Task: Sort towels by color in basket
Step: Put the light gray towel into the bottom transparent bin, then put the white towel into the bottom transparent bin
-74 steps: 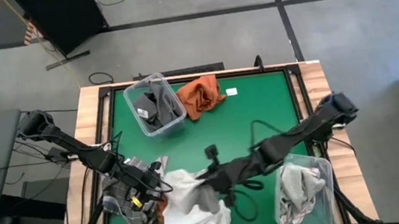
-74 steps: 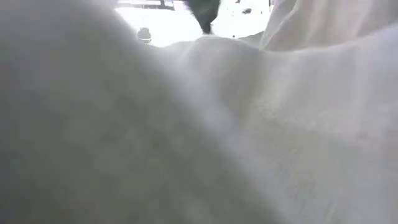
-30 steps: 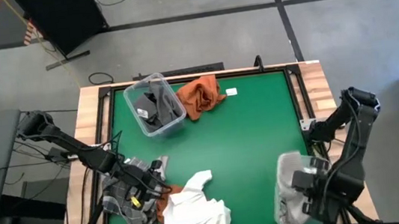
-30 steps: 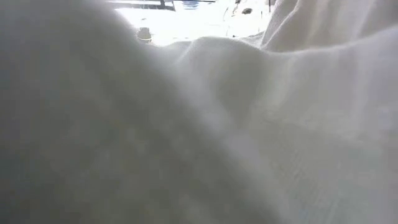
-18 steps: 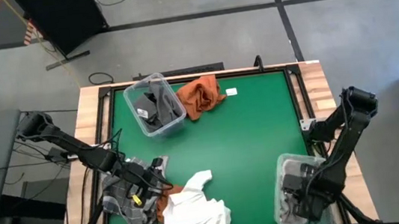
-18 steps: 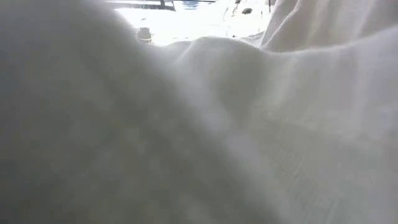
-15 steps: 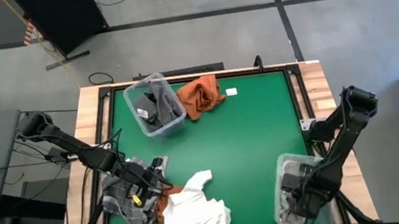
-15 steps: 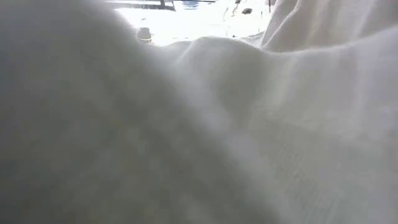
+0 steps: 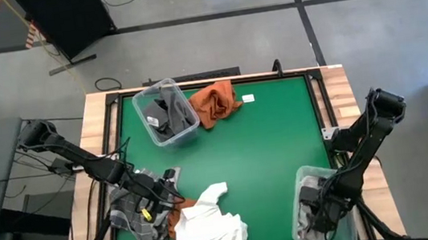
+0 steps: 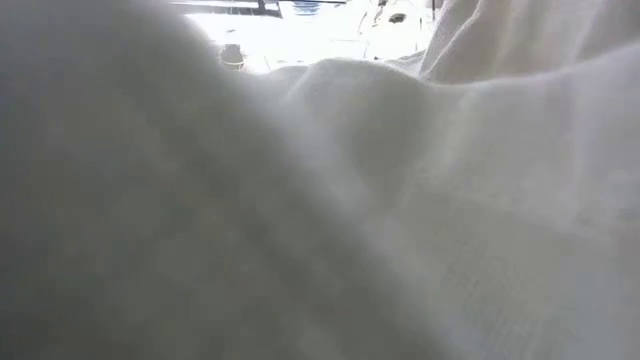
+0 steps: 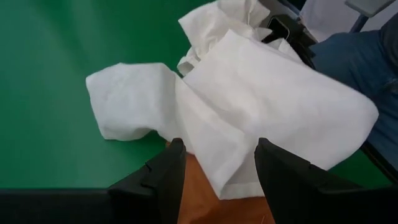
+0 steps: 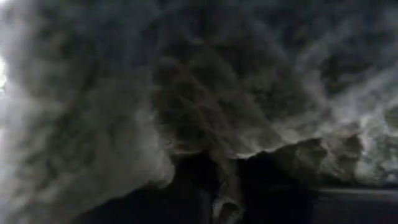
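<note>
Right gripper (image 9: 320, 219) is down inside the near-right bin (image 9: 298, 207), buried in cloth; can't tell if its jaws are together or gripping. Left gripper (image 11: 214, 163) has jaws apart, hovering at the plain white towel (image 9: 209, 229), holding nothing. Done, by my read: dark grey towel (image 9: 166, 112) in far-left bin (image 9: 141, 106). Left: rust-orange towel (image 9: 215, 102) loose beside it, white towel and grey plaid towel (image 9: 138, 217) on the table.

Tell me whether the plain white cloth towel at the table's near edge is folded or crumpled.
Crumpled. The plain white cloth towel lies in a loose, bunched heap on the green table, with uneven folds and one corner sticking up; the left wrist view shows irregular creases.
</note>
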You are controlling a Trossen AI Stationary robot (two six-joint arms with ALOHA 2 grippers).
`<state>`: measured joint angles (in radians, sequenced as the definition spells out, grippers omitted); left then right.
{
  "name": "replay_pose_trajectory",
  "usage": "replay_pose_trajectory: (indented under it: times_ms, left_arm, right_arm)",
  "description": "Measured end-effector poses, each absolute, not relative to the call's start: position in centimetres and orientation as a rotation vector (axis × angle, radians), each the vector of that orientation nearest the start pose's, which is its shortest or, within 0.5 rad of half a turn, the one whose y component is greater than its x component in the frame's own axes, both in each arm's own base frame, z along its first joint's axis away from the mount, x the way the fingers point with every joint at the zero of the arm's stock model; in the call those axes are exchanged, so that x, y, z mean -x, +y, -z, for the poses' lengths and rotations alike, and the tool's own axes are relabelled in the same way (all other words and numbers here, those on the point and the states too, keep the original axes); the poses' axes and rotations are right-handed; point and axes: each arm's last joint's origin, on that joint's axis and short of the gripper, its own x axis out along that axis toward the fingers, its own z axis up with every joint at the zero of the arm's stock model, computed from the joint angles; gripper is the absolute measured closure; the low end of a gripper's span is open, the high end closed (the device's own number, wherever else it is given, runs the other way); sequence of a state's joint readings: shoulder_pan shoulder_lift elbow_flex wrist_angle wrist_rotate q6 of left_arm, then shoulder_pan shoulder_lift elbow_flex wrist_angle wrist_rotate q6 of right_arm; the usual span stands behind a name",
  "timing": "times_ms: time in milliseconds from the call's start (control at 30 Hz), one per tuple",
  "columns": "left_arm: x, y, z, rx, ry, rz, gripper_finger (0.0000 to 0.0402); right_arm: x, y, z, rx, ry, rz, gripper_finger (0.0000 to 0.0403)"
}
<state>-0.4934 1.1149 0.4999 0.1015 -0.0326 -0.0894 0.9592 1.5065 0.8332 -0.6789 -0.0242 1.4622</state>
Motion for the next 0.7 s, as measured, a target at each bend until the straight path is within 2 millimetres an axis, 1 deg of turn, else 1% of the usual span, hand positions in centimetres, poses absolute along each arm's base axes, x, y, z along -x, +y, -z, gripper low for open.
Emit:
replay_pose_trajectory:
  times_ms: [67, 133, 367, 467, 567, 700]
  left_arm:
    - [-19.7, -10.5, -20.2, -0.048, 0.506, 0.430, 0.0219]
    - [-19.8, -10.5, -20.3, -0.054, 0.488, 0.435, 0.0219]
    - [-20.0, -10.9, -21.0, -0.032, 0.411, 0.503, 0.0219]
    - [-20.1, -11.2, -21.6, -0.008, 0.352, 0.570, 0.0219]
    - [-20.0, -11.5, -22.0, 0.006, 0.312, 0.625, 0.0219]
    - [-19.9, -11.7, -22.2, -0.001, 0.298, 0.636, 0.0219]
  right_arm:
    - [-14.4, 20.6, -17.4, -0.568, 1.469, 0.213, 0.0331]
    - [-14.3, 20.4, -18.3, -0.567, 1.470, 0.225, 0.0305]
    - [-14.3, 19.1, -23.3, -0.570, 1.412, 0.259, 0.0178]
    - [-14.1, 18.5, -25.3, -0.587, 1.379, 0.256, 0.0136]
    - [-13.9, 17.8, -27.0, -0.603, 1.332, 0.249, 0.0114]
    - [-13.8, 16.9, -29.2, -0.627, 1.246, 0.225, 0.0107]
